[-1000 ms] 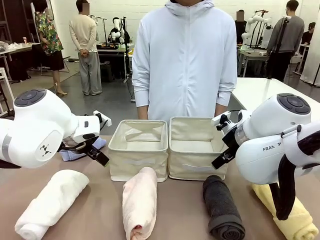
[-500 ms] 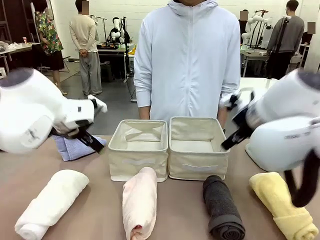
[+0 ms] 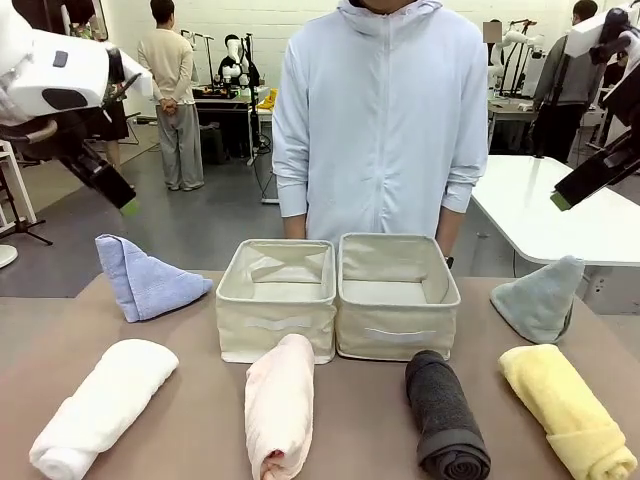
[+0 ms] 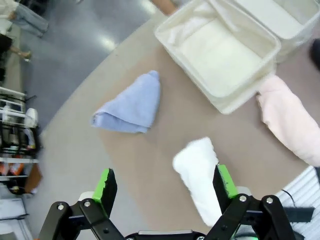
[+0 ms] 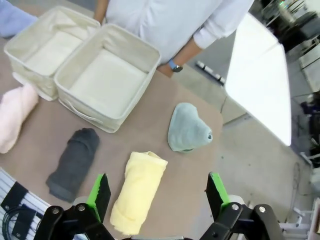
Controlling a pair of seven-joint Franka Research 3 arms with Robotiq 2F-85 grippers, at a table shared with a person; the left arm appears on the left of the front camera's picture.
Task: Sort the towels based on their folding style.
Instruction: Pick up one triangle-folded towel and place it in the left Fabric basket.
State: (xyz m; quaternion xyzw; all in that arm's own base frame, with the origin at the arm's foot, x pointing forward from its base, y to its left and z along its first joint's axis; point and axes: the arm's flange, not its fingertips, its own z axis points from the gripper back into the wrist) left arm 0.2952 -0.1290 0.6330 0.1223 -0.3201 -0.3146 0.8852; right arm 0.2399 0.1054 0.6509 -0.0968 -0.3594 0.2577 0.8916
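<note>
Four rolled towels lie in a row at the table's front: white (image 3: 100,405), pale pink (image 3: 279,405), dark grey (image 3: 446,415) and yellow (image 3: 568,410). The light blue folded triangle (image 3: 145,280) sits at the back left, the grey-green triangle (image 3: 540,298) at the back right. My left gripper (image 4: 162,182) hangs open high over the white roll (image 4: 200,175) and the blue triangle (image 4: 131,105). My right gripper (image 5: 157,187) is open too, high above the yellow roll (image 5: 137,190) and the grey-green triangle (image 5: 187,129). Neither holds anything.
Two beige fabric bins (image 3: 276,298) (image 3: 394,295) stand side by side at the table's middle, nothing inside them. A person in a pale blue jacket (image 3: 380,120) stands right behind them. A white table (image 3: 560,210) is off to the back right.
Both arms have lifted from low beside the bins up to the picture's top corners. This uncovers the blue and grey-green triangles. No towel has moved.
</note>
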